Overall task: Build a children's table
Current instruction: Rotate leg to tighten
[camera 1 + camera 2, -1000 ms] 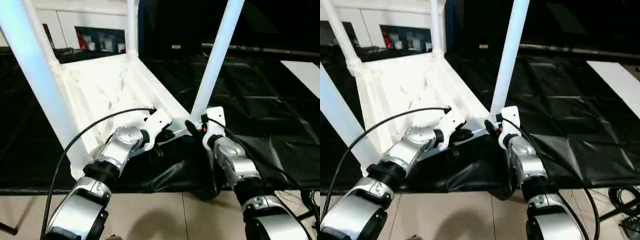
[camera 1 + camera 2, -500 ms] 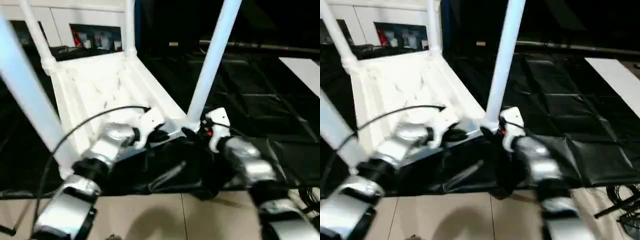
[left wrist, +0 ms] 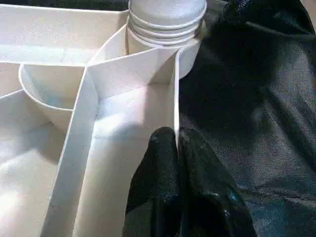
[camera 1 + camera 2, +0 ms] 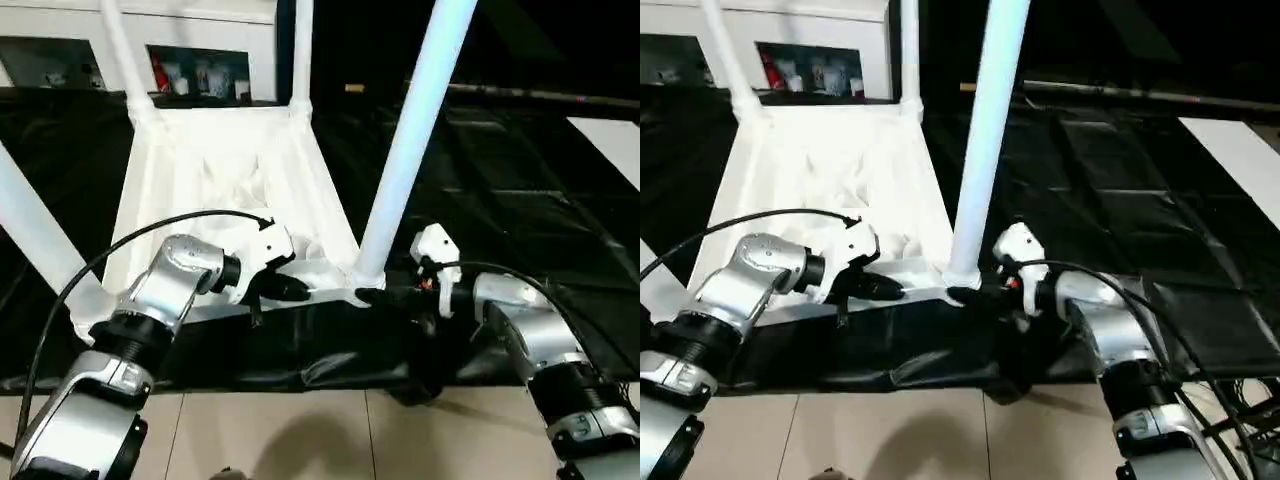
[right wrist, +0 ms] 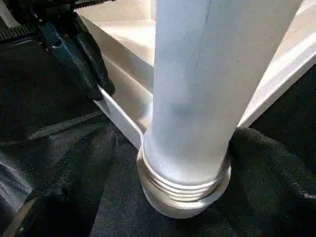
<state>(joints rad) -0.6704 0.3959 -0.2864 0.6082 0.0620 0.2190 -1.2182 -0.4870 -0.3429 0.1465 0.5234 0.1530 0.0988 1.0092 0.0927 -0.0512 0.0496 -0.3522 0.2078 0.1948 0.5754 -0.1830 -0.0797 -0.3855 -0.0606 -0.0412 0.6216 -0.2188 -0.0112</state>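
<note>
Children's table (image 4: 225,170) is upside down on the black sheet (image 4: 520,190), ribbed underside facing up, four white legs sticking up from the corner sockets. Near-right leg (image 4: 405,150) stands between the two arms; its threaded base sits in the near-right corner socket (image 5: 185,190). Far legs rise at the far corners, near-left leg (image 4: 35,235) runs off the left edge.

Left gripper (image 4: 290,288): fingers (image 3: 170,197) pressed together on the thin near rim of the table top, pinching the edge wall just left of the near-right socket. The wrist view shows both black fingertips on either side of that rib.

Right gripper (image 4: 385,297): jaws spread wide, at the base of the near-right leg from the right side. Wrist view has the leg base up close between the spread fingers (image 5: 74,197); can't tell if they touch it.

Black sheet bunched up along the near edge under the rim. Tiled floor (image 4: 300,430) nearest the robot. White cabinet (image 4: 200,40) at the far left.
</note>
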